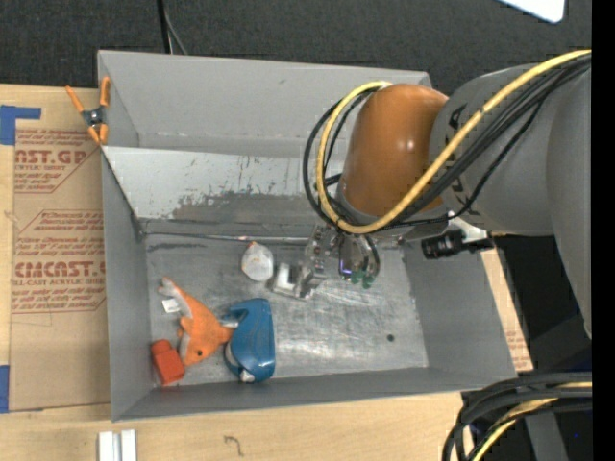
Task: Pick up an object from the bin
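Looking down into the grey metal bin (192, 171), I see the arm (538, 152) coming in from the right, with its rounded orange cover (394, 152) hanging over the back half of the floor and its yellow and black cables (322, 161) looping round that cover. The gripper (309, 275) is low, close to the bin floor, about the middle of the bin and a little toward the back wall. Whether its jaws are apart or together I cannot tell from here; the tip is dark and cluttered, and I see nothing clearly clamped in it.

Just beside the gripper, on its left, lies a small pale grey piece (285, 279), touching the tip or nearly so. A small white rounded lump (257, 261) sits just beyond that, further left, on the scuffed floor.

Well apart from the gripper, the other things are gathered in the front left corner. A blue oval plastic object (252, 339) lies there, with an orange soft toy (200, 334) touching its left side. A red-orange block (166, 361) sits by the left wall, against the toy, and a small clear scrap (171, 302) lies just behind them.
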`<state>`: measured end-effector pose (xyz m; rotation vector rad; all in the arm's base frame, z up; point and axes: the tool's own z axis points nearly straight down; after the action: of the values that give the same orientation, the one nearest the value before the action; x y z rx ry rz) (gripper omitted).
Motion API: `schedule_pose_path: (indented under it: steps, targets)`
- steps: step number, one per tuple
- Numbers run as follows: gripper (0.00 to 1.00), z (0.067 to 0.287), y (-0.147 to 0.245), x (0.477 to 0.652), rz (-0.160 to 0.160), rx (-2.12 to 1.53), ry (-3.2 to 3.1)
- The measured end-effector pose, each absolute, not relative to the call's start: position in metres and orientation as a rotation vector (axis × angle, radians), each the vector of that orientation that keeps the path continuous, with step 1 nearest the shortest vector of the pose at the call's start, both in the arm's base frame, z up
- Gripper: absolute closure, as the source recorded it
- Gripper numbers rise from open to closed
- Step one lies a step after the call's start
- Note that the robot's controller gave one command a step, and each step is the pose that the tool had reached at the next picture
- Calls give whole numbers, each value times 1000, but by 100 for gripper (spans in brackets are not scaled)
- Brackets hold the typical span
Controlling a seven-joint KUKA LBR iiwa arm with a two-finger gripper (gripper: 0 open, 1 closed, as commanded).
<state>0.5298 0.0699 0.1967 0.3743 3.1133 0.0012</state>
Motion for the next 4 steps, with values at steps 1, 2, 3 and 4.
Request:
schedule_pose_path:
  steps: [1, 2, 3, 4]
  targets:
    - [100, 196, 69, 528, 0, 368, 3116]
    - [0, 149, 43, 524, 0, 192, 3135]
    - [0, 147, 41, 524, -1, 194, 3137]
    - [0, 161, 38, 540, -1, 8, 3150]
